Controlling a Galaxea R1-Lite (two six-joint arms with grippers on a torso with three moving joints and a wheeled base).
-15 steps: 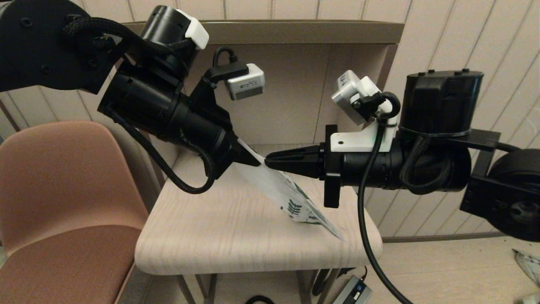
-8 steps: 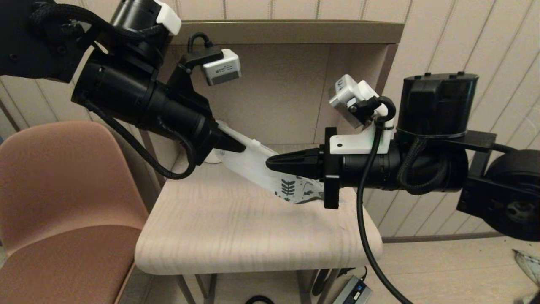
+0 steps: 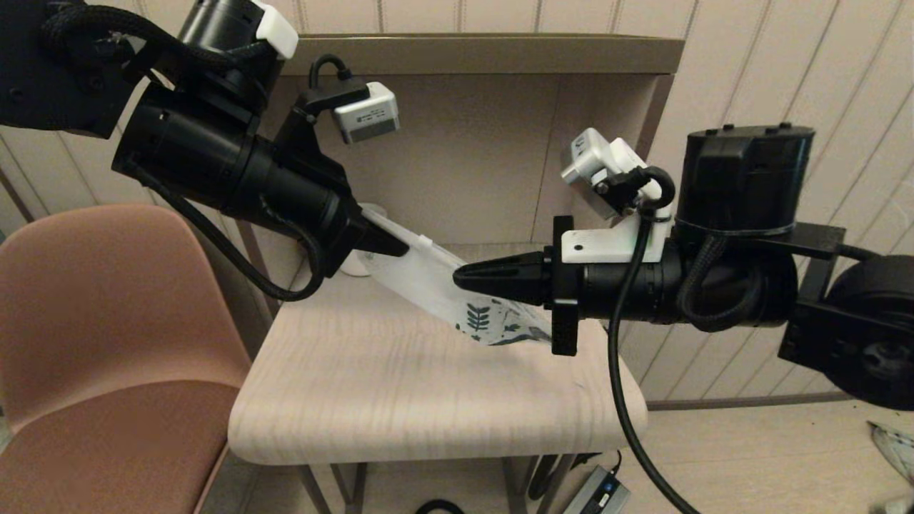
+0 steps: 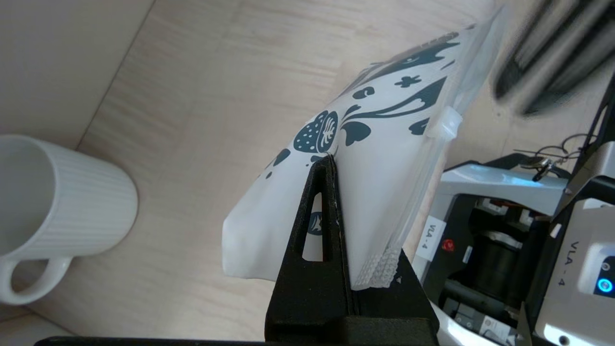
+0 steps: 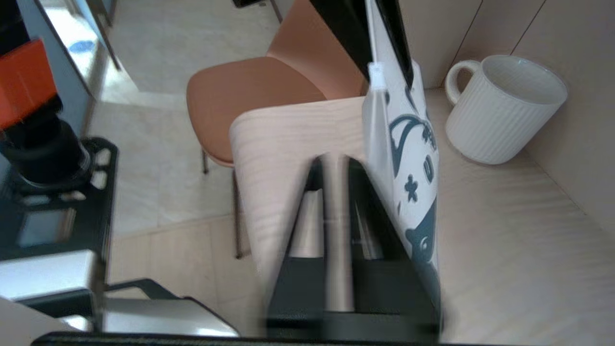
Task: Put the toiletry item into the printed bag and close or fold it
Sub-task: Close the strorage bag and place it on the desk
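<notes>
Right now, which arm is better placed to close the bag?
Probably the right: the left gripper is already shut on the bag's plain end, while the right gripper sits free beside it.

1. printed bag [image 3: 457, 289] held up above the table [image 3: 400, 400], over its back half, slanting down from the left toward the right edge.
2. left gripper [image 3: 396, 246] at the bag's upper left end, clamped on it.
3. right gripper [image 3: 464, 275] comes in from the right edge, tips just beside the bag's middle, in front of it.
4. mug [image 5: 499, 108] stands on the table near the back left corner, against the back panel, behind the bag.
5. chair [image 3: 107, 343] left of the table, off its left edge.
</notes>
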